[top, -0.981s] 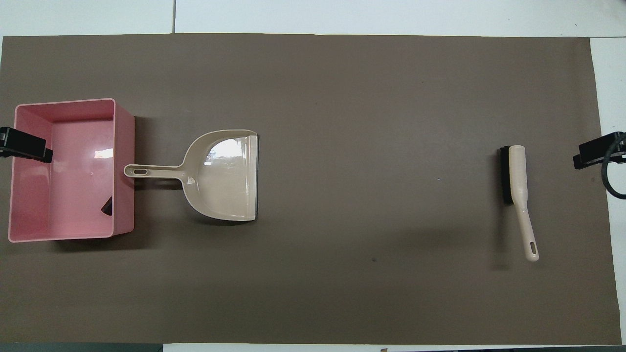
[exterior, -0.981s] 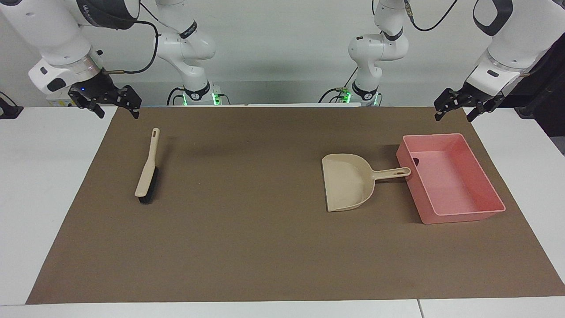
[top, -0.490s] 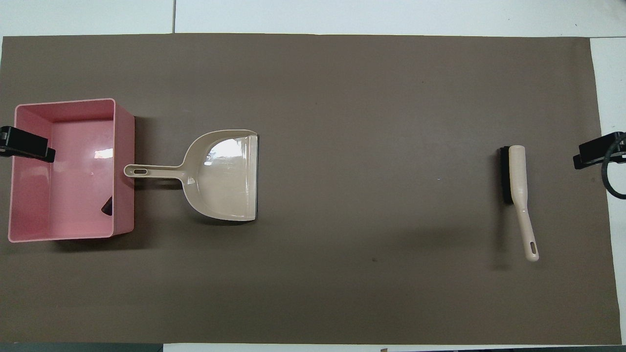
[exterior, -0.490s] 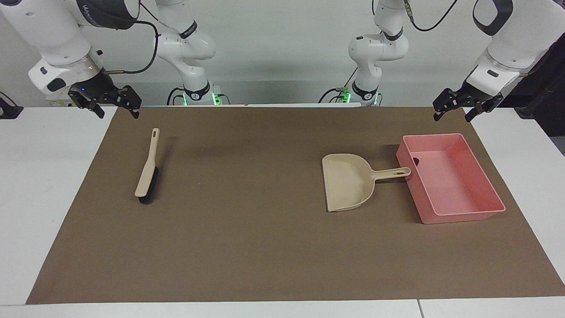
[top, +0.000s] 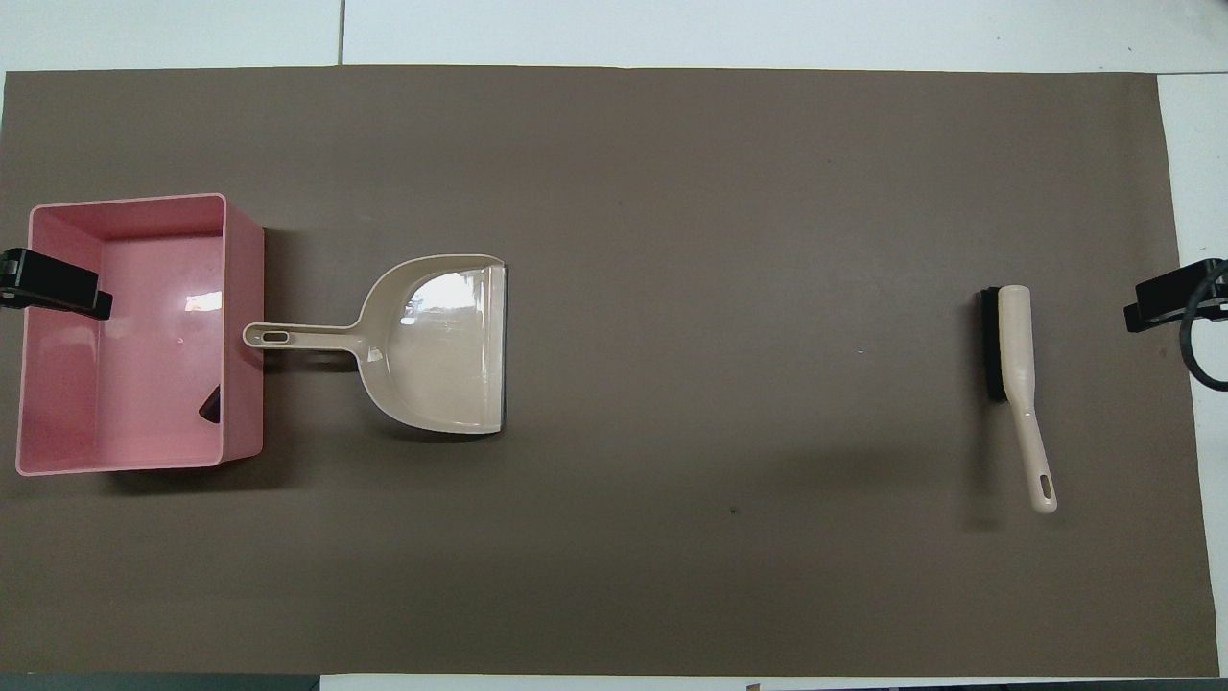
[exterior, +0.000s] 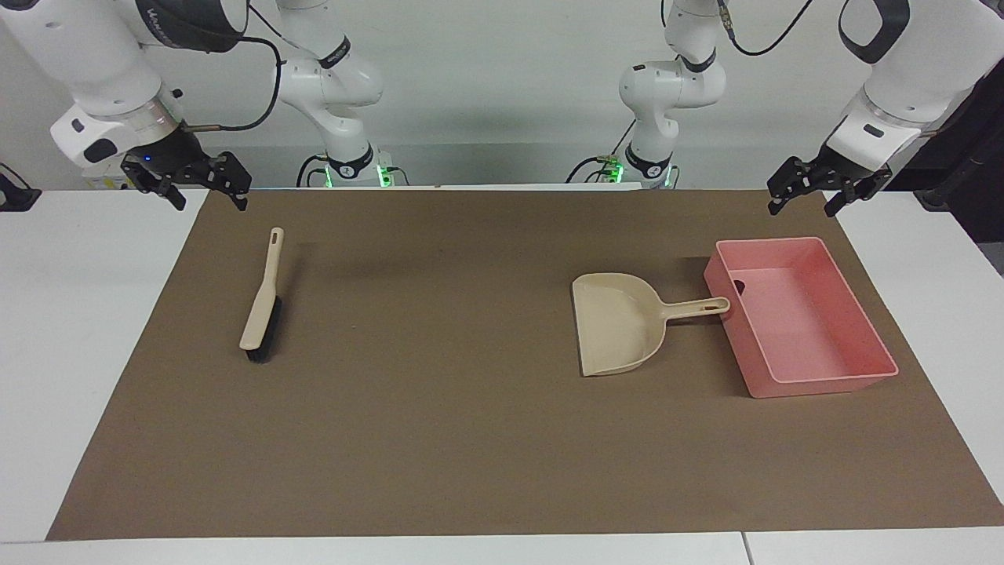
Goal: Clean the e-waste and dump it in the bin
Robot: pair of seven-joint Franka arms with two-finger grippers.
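The shallow pink plastic bin point(exterior: 800, 318) lies at the left arm's end of the brown mat point(exterior: 439, 408), the beige plastic dustpan point(exterior: 620, 322) touching its wall. No e-waste can be made out. The beige brush point(exterior: 261, 302) lies toward the right arm's end; wide bare mat lies between. The left tool point(exterior: 808, 192) hangs above the mat's edge near the bin, the right tool point(exterior: 205, 187) above the edge near the brush; both have fingers apart, holding nothing.

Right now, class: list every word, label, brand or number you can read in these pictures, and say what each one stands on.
Dark band on the right arm's upper link: white lettering, cut off and too blurred to read.
bin, dustpan, brush, brown mat: no text visible.
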